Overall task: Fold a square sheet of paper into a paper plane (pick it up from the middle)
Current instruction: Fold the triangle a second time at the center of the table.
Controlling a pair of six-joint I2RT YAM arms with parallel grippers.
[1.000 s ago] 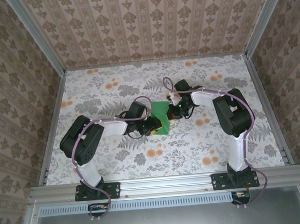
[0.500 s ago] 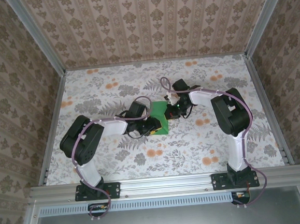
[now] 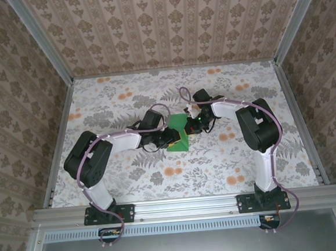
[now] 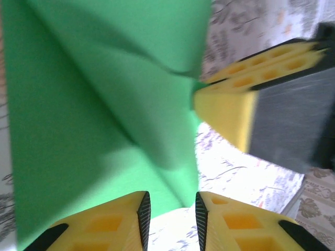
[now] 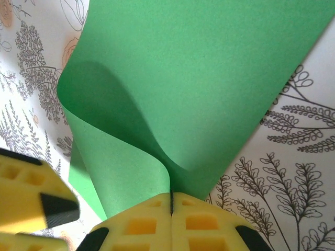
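Closer together now are the fingers of the left gripper [image 4: 170,208], and its arm's elbow has sunk a little toward the near edge of the table [image 3: 125,105]. A small gap is left between the fingers, with a paper corner at it. I cannot tell if it grips yet. The sheet of paper [image 3: 178,130] sits bent up in the middle of the table. Just past it, the right gripper [image 5: 171,203] is squeezed tight on the paper's edge. To fold well, I think the left should pinch slowly while the right holds firm. One sheet, two grippers.
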